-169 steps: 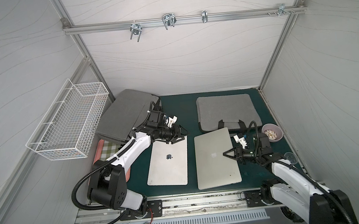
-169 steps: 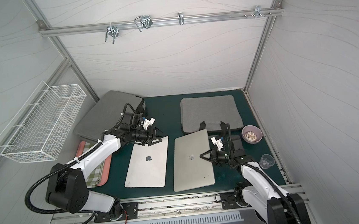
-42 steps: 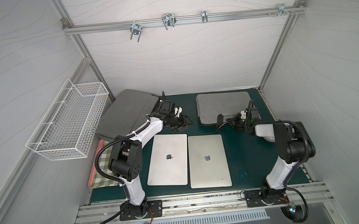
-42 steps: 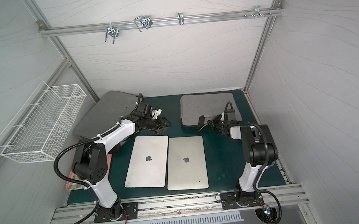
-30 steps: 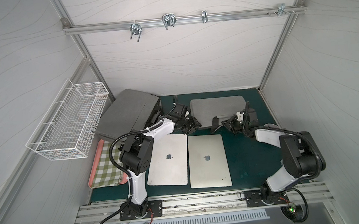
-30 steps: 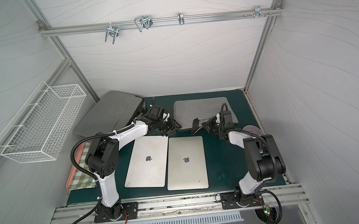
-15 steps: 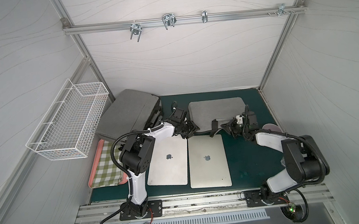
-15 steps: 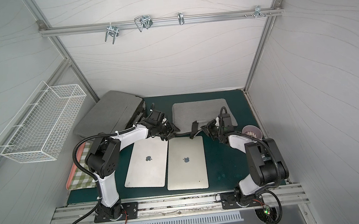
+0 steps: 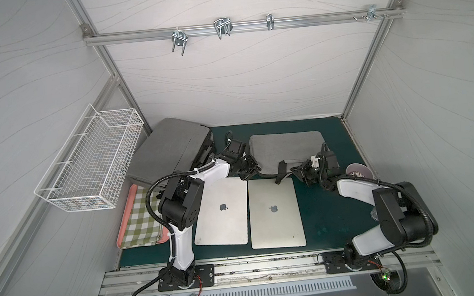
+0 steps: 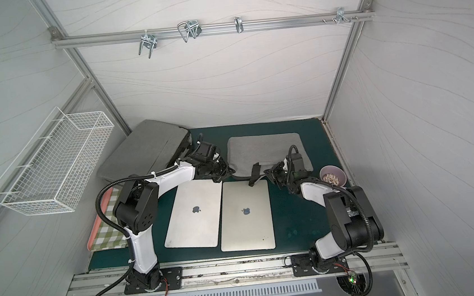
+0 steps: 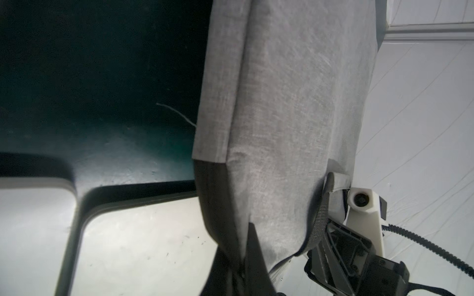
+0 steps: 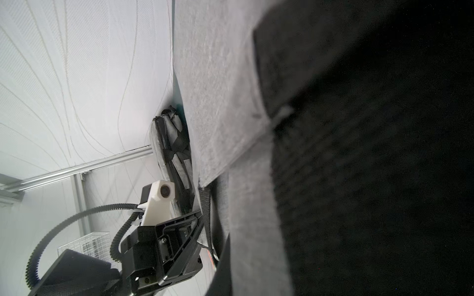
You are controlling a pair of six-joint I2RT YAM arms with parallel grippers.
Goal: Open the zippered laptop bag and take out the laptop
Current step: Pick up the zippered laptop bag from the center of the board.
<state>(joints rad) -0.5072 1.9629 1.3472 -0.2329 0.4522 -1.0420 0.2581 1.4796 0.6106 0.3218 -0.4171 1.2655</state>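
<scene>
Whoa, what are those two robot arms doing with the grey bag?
Both arms are gripping the near edge of the flat grey bag at the back of the mat. The left gripper is pinched shut on its corner, and the right gripper is shut on it by the black strap. Two closed laptops already lie side by side on the mat in front of it.
</scene>
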